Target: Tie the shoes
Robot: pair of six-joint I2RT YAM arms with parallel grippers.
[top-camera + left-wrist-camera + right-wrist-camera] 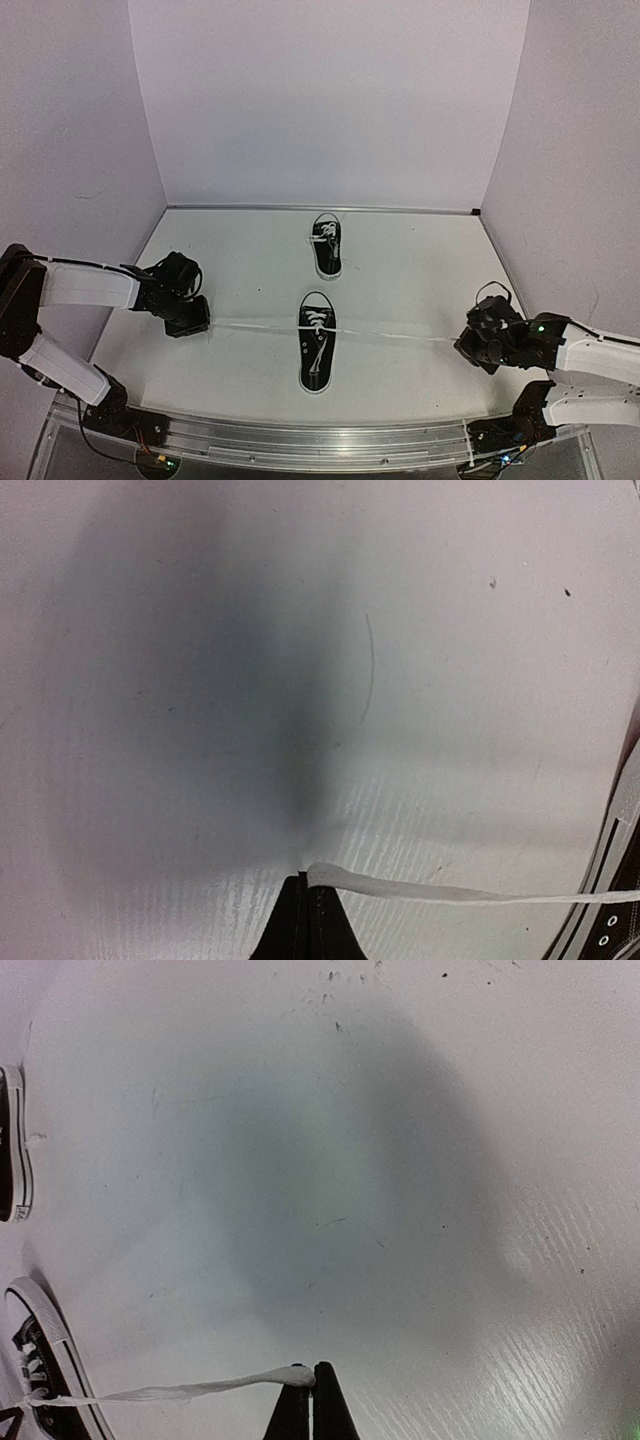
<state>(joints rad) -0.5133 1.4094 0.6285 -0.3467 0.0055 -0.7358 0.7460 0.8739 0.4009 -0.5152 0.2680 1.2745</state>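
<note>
Two shoes lie on the white surface (420,270), one behind the other along the centre line, well apart and not touching. The far shoe (327,246) sits close to the back wall, clear of both arms. The near shoe (317,342) sits midway between the two grippers, with its long axis running from the near edge toward the back. The left gripper (200,322) is positioned to the left of the near shoe, low over the surface, and is closed on the left lace (255,328). In the left wrist view, the fingertips (300,910) pinch the lace (450,892) at its end, and the lace runs straight to the right toward the side of the shoe (615,900) at the lower right corner. The right gripper (468,346) is positioned to the right of the near shoe, also low, and is closed on the right lace (400,337). In the right wrist view, the closed fingertips (322,1400) clamp the lace (180,1392), which runs left to the eyelet area of the near shoe (45,1345). The far shoe (12,1145) shows at the left edge. Both laces are drawn out sideways in nearly one straight line across the near shoe, raised slightly off the surface.
</note>
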